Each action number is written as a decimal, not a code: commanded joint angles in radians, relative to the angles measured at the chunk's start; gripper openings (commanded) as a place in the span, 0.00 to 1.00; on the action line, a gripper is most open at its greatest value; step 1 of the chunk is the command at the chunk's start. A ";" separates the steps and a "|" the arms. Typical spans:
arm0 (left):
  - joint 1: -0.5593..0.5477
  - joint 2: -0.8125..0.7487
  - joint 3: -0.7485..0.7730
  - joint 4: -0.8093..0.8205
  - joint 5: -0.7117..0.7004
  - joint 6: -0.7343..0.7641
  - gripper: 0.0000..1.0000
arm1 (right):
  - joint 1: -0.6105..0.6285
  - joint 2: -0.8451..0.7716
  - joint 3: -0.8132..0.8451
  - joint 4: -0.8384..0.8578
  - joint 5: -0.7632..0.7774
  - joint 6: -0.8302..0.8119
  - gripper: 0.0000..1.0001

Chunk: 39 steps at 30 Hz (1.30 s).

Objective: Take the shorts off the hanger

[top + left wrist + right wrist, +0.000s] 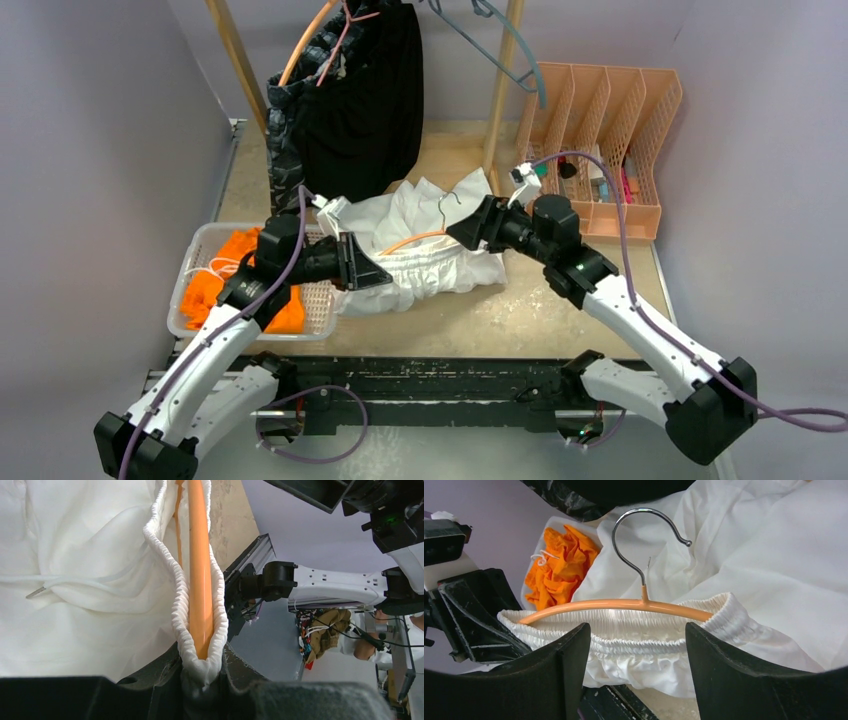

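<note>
The white shorts [440,262] lie on the table with an orange hanger [415,240] still inside their elastic waist. My left gripper [202,666] is shut on the left end of the waistband [182,585], right at the tip of the orange hanger [200,565]. My right gripper [636,642] is open, its fingers [574,655] standing either side of the middle of the white shorts' [639,632] waistband, just below the hanger bar [624,604] and its metal hook [644,535]. In the top view, my right gripper [468,230] sits by the hook.
Orange shorts [235,280] lie in a clear basket [195,250] at the left. Black and camo shorts [350,100] hang from the wooden rack [235,50] at the back, beside an empty teal hanger [505,55]. A peach file organizer [610,120] stands at the back right.
</note>
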 commanded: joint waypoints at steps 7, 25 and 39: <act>-0.032 0.014 0.018 0.203 0.063 -0.066 0.00 | 0.004 0.127 0.004 0.171 -0.059 -0.023 0.65; -0.050 0.034 0.032 0.118 -0.015 -0.034 0.00 | 0.005 0.216 0.121 0.092 0.057 -0.051 0.75; -0.051 0.036 0.001 0.153 -0.056 -0.104 0.00 | 0.014 0.310 0.075 0.190 -0.096 -0.023 0.57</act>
